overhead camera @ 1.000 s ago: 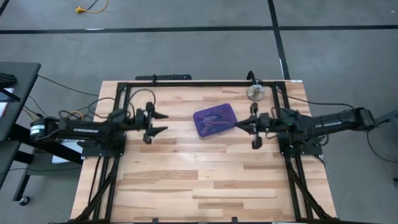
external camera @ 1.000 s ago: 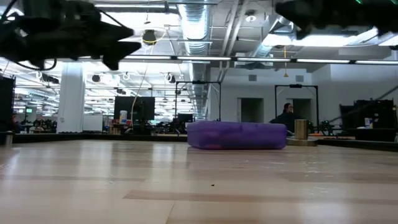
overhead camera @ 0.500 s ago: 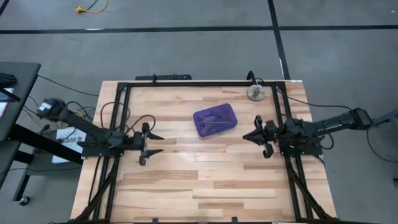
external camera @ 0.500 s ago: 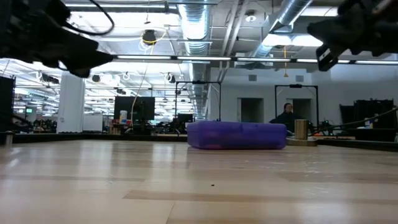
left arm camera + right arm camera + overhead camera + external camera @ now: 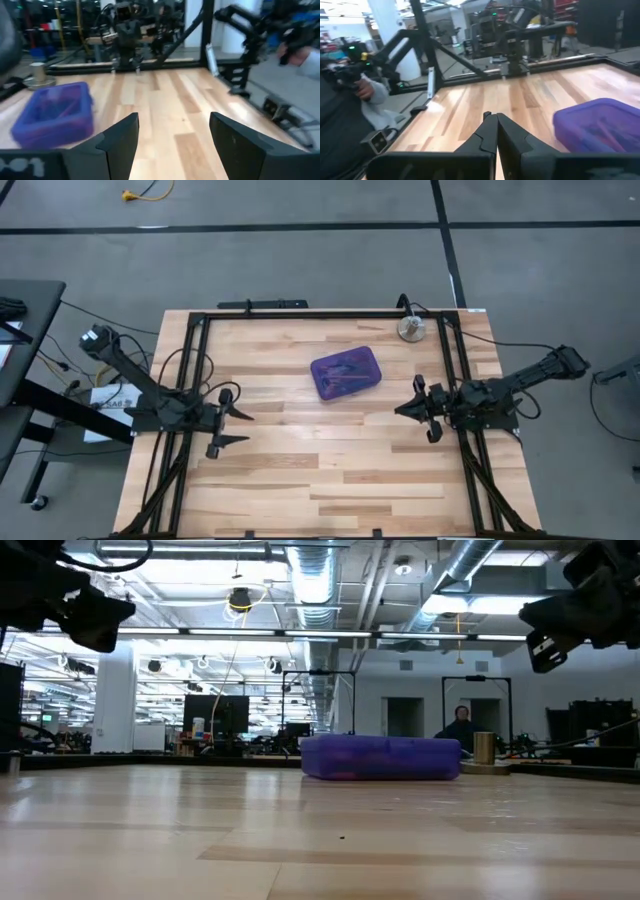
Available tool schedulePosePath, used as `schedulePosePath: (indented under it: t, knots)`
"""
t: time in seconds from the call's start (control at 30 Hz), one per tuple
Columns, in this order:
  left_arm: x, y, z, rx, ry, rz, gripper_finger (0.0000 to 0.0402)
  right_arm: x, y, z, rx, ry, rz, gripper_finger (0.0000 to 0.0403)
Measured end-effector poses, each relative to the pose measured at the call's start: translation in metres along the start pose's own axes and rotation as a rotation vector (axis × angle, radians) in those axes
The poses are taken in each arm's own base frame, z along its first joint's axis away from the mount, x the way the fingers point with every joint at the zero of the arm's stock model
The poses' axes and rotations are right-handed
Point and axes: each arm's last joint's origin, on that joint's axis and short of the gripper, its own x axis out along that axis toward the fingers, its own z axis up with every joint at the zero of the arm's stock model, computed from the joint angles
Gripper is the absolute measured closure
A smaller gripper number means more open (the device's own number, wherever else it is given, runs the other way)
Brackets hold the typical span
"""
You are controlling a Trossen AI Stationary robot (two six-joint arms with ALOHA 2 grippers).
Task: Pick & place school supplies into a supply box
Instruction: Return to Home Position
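Note:
The supply box (image 5: 346,373), a purple translucent case, lies flat and closed on the wooden table, right of centre toward the far side; it also shows in the low view (image 5: 380,757). Slim dark shapes show through its lid; which school supplies they are I cannot tell. My left gripper (image 5: 245,427) hovers open over the table's left side, well clear of the box (image 5: 55,112), with nothing between its fingers (image 5: 172,120). My right gripper (image 5: 398,410) hovers shut over the right side, near the frame rail. The box (image 5: 600,122) lies ahead of it and off to one side.
A round silver metal disc (image 5: 411,329) stands at the far right corner of the table. A black frame (image 5: 300,313) runs along the table's far, left and right edges. A person's hand (image 5: 365,90) shows beyond the table.
Both grippers have drawn back from the box. The left one has swung toward the near-left part of the table, still open. The right one has sunk and gone toward the right and near edges, still shut. The box has not moved.

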Motion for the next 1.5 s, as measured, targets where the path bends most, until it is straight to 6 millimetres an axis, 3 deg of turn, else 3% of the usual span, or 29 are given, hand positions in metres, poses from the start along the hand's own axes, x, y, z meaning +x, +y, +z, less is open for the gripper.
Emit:
schedulePosePath:
  t: [0.43, 0.8, 1.0, 1.1, 1.3, 1.5]
  knots:
    - [0.008, 0.022, 0.0, -0.003, 0.019, -0.252, 0.0168, -0.001, 0.004, -0.002, -0.004, 0.021, 0.04, 0.0403]
    - [0.01, 0.036, -0.013, -0.071, 0.151, -0.121, 0.0168, -0.001, 0.004, -0.002, -0.005, 0.023, 0.041, 0.0403]
    - [0.009, 0.036, -0.017, -0.003, 0.193, -0.129, 0.0168, -0.001, 0.004, -0.003, -0.005, 0.025, 0.042, 0.0403]
    - [0.007, 0.032, -0.018, -0.007, 0.204, -0.212, 0.0168, -0.001, 0.004, -0.003, -0.006, 0.026, 0.042, 0.0403]
    - [-0.009, 0.028, -0.007, -0.048, 0.122, -0.443, 0.0168, -0.001, 0.004, -0.003, -0.006, 0.029, 0.041, 0.0403]
    - [-0.021, 0.029, 0.009, -0.033, -0.053, -0.467, 0.0168, -0.001, 0.004, -0.003, -0.007, 0.031, 0.04, 0.0403]
